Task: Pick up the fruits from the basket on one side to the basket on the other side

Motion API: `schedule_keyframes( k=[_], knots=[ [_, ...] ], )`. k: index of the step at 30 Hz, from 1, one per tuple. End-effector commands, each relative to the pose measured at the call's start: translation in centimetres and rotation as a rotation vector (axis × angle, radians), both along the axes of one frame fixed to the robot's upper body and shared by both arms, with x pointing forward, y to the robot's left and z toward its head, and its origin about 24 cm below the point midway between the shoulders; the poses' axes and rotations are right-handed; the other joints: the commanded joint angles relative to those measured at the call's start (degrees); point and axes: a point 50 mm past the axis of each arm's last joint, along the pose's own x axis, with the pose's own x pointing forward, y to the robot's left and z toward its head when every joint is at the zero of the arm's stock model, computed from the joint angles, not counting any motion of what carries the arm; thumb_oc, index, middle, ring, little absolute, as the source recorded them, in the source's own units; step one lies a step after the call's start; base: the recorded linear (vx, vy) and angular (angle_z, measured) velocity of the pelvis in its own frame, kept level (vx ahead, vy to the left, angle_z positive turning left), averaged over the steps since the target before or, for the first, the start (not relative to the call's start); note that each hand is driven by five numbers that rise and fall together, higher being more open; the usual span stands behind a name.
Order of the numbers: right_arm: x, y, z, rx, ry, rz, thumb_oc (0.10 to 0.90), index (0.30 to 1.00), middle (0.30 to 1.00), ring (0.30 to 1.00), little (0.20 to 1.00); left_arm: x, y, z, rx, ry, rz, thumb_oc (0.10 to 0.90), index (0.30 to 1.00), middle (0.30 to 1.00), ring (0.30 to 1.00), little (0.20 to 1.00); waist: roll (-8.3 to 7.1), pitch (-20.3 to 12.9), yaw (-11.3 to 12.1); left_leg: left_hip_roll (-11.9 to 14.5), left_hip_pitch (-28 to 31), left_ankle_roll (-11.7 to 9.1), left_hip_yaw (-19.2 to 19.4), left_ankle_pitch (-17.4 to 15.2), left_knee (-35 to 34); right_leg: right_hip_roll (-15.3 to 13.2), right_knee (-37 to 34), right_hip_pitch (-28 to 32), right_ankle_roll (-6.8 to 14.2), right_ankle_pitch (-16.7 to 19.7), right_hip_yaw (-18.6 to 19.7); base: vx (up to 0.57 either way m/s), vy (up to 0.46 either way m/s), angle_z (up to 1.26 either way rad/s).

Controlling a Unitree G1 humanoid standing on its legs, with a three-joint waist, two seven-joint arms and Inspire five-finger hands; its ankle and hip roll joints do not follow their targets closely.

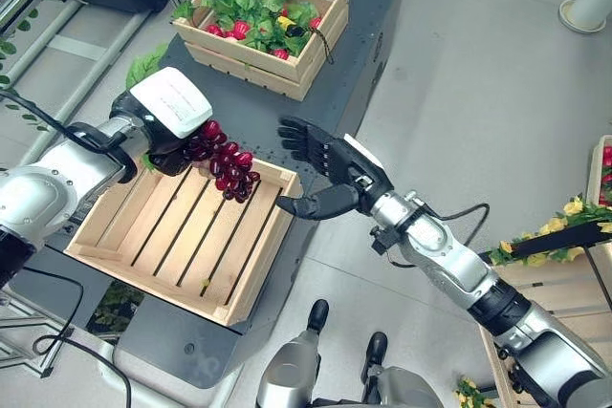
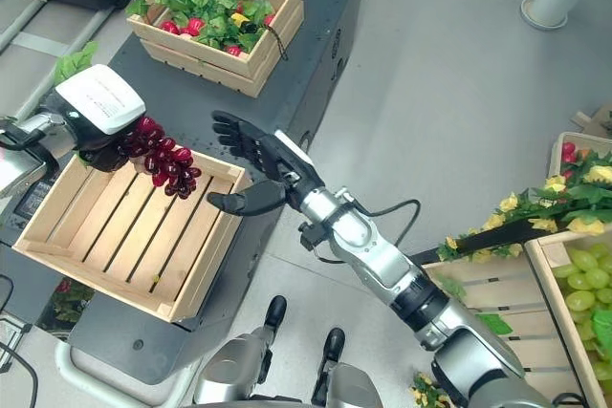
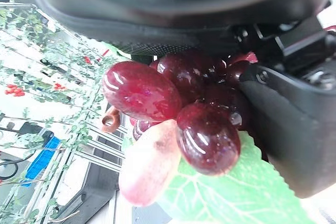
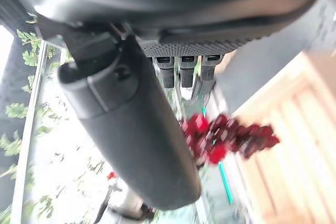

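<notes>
A: Where are the fruits just now?

B: The left hand [image 1: 163, 131] has its fingers curled round the top of a bunch of dark red grapes [image 1: 226, 164]. The bunch hangs down from the hand over the far edge of the near slatted crate [image 1: 172, 236], which lies under and on the robot's side of that hand. In the left wrist view the grapes [image 3: 178, 108] sit pressed against the palm, with a green leaf [image 3: 231, 192] right beside them.

A: And the right hand?

B: The right hand [image 1: 320, 164] is just beside the grapes, on their right, and not touching them. Its fingers are spread and straight, thumb [image 1: 316, 205] stuck out below, and the palm faces the bunch. It holds nothing. Its own wrist view shows the grapes [image 4: 226, 137] past the straight fingers [image 4: 181, 72], with crate wood beyond.

A: What lies beyond the hands?

B: Well past both hands, at the far end of the dark counter [image 1: 277, 112], stands a second wooden crate [image 1: 268, 21] full of green leaves with red fruits [image 1: 241, 28] among them. The near crate, under the left hand, has bare slats.

A: Anything to the right of the right arm?

B: Yes, off the counter, another crate [image 2: 535, 332] with green grapes [image 2: 588, 284] and a sprig of yellow flowers [image 2: 564, 193] laid across it.
</notes>
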Motion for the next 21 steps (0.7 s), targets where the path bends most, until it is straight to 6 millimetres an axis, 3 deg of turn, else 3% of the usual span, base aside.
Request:
schedule_keyframes(
  k=[1, 15, 21],
  knots=[
    [-1.4, 2.5, -2.2, 0.106, 0.092, 0.104, 0.800, 0.900, 0.900, 0.900, 0.900, 0.6, 1.1, 1.8, -0.030, -0.089, 0.075, 0.400, 0.300, 0.300, 0.300, 0.300, 1.25, -17.62, 2.30, -3.23, 1.42, -0.48, 0.72, -3.89, -1.84, -2.03, 0.82, -2.42, 1.35, 1.72, -1.16, 0.02, -0.016, 0.14],
    [-0.8, 6.3, -2.7, 0.077, 0.163, 0.109, 0.800, 0.900, 0.900, 0.900, 0.900, 0.8, -1.6, 2.4, -0.062, -0.095, -0.029, 0.400, 0.300, 0.300, 0.300, 0.300, 1.66, -19.39, 5.31, -4.04, 1.75, 0.03, -1.30, -4.20, -1.30, -2.90, 0.94, -1.32, 1.01, 1.38, -3.40, 0.01, -0.005, 0.07],
    [-0.3, 6.6, -2.8, 0.076, 0.168, 0.043, 0.800, 0.900, 0.900, 0.900, 0.900, 0.4, -3.2, 2.1, -0.071, -0.076, -0.096, 0.400, 0.300, 0.300, 0.300, 0.300, 1.67, -20.05, 6.12, -4.16, 1.81, 0.24, -1.85, -4.16, -1.50, -3.02, 1.10, -1.19, 0.95, 1.19, -3.87, 0.00, -0.008, 0.09]
  ],
)
